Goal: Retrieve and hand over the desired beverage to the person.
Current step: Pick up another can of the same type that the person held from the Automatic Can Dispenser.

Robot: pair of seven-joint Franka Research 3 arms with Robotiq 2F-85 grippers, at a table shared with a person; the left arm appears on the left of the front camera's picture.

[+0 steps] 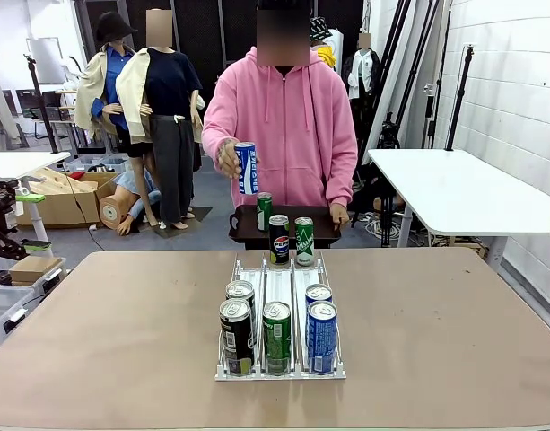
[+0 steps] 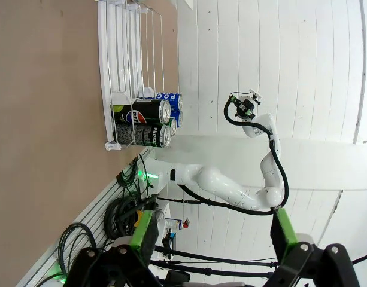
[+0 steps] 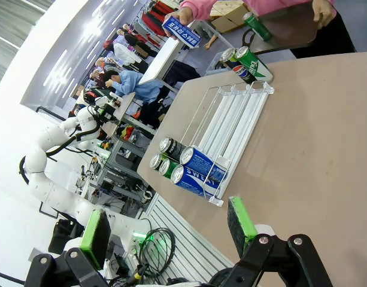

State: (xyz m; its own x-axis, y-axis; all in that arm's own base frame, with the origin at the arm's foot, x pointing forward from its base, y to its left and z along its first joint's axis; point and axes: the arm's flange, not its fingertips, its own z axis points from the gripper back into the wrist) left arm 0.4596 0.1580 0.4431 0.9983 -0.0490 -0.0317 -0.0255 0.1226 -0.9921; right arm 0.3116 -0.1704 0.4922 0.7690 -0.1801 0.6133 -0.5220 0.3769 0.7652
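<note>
Front view has the person holding up a sample can. I judge the match is the blue can at the front of the rack, well ahead of both jaws. Left gripper and right gripper stand spread and empty. The can is likely full: weighty, smooth, thin-walled. I'd pinch it mid-body, gently.
</note>
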